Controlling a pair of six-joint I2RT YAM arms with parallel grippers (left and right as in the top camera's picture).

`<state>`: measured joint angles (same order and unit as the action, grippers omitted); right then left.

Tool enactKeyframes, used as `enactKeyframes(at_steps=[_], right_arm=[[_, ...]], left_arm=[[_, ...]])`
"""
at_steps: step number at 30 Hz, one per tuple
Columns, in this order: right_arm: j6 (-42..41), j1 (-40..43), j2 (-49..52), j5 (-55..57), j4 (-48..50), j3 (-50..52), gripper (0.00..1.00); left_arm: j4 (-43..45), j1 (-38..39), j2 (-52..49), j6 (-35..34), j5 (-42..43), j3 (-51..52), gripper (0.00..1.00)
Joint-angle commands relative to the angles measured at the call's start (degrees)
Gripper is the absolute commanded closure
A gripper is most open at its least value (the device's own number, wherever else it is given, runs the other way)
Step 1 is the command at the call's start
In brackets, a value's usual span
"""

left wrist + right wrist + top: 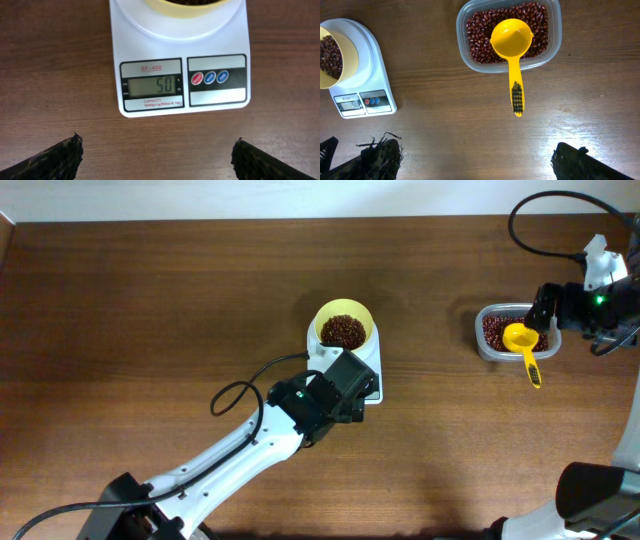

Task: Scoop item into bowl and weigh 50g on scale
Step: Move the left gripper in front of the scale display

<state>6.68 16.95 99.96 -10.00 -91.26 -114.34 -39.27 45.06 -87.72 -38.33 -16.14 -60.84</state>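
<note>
Left tool [157, 150] hovers wide open and empty, just beside the scale [115, 50]; right tool [475, 150] is likewise wide and empty. The bowl [322, 320] of beans [343, 332] sits on the scale, which reads 50. Risk: contact from the left tool would probably shift the reading or spill beans.

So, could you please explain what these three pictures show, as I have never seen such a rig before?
A robot's left arm and right arm stand at a wooden table. One picture looks down from above; the other two come from wrist cameras, where the dark tips below are the left pincer and right pincer. Both stand open, holding nothing. A white scale carries a pale yellow bowl of reddish-brown beans; its display reads 50. Apart, a clear container holds more beans, with a yellow scoop lying on them, handle over the rim.
</note>
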Motion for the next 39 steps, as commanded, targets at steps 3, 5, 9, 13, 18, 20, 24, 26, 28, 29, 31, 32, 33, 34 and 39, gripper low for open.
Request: enactKeyframes(at_steps=[3,5,9,13,18,20,24,26,28,29,31,32,33,34,39], right_arm=[[0.59,0.04,-0.26,0.52,0.17,-1.33,0.01],[0.59,0.04,-0.26,0.52,0.15,-1.33,0.01],[0.59,0.04,-0.26,0.52,0.15,-1.33,0.01],[0.59,0.04,-0.26,0.52,0.15,-1.33,0.01],[0.59,0.04,-0.26,0.52,0.15,-1.33,0.01],[0.59,0.04,-0.26,0.52,0.15,-1.33,0.01],[0.59,0.04,-0.26,0.52,0.15,-1.33,0.01],[0.59,0.04,-0.26,0.52,0.15,-1.33,0.01],[0.59,0.04,-0.26,0.52,0.15,-1.33,0.01],[0.59,0.04,-0.26,0.52,0.15,-1.33,0.01],[0.59,0.04,-0.26,0.52,0.15,-1.33,0.01],[0.59,0.04,-0.26,0.52,0.15,-1.33,0.01],[0.59,0.04,-0.26,0.52,0.15,-1.33,0.01],[0.59,0.04,-0.26,0.52,0.15,-1.33,0.01],[0.59,0.04,-0.26,0.52,0.15,-1.33,0.01]], left_arm=[[0.26,0.17,-0.57,-3.26,-2.75,0.07,0.01],[0.26,0.17,-0.57,-3.28,-2.73,0.07,0.01],[0.28,0.17,-0.57,-3.69,-2.75,0.07,0.01],[0.28,0.17,-0.57,-3.72,-2.75,0.07,0.01],[0.28,0.17,-0.57,-3.72,-2.75,0.07,0.01],[0.28,0.17,-0.57,-3.72,-2.75,0.07,0.01],[0.28,0.17,-0.57,-3.72,-2.75,0.07,0.01],[0.28,0.17,-0.57,-3.72,-2.75,0.07,0.01],[0.31,0.17,-0.57,-3.69,-2.75,0.07,0.01],[0.28,0.17,-0.57,-3.69,-2.75,0.07,0.01],[0.28,0.15,-0.57,-3.67,-2.78,0.07,0.01],[0.28,0.15,-0.57,-3.65,-2.86,0.07,0.01],[0.28,0.15,-0.57,-3.63,-3.17,0.07,0.01],[0.35,0.15,-0.55,-2.86,-3.15,0.07,0.01],[2.29,0.02,1.64,5.73,-1.97,0.17,0.01]])
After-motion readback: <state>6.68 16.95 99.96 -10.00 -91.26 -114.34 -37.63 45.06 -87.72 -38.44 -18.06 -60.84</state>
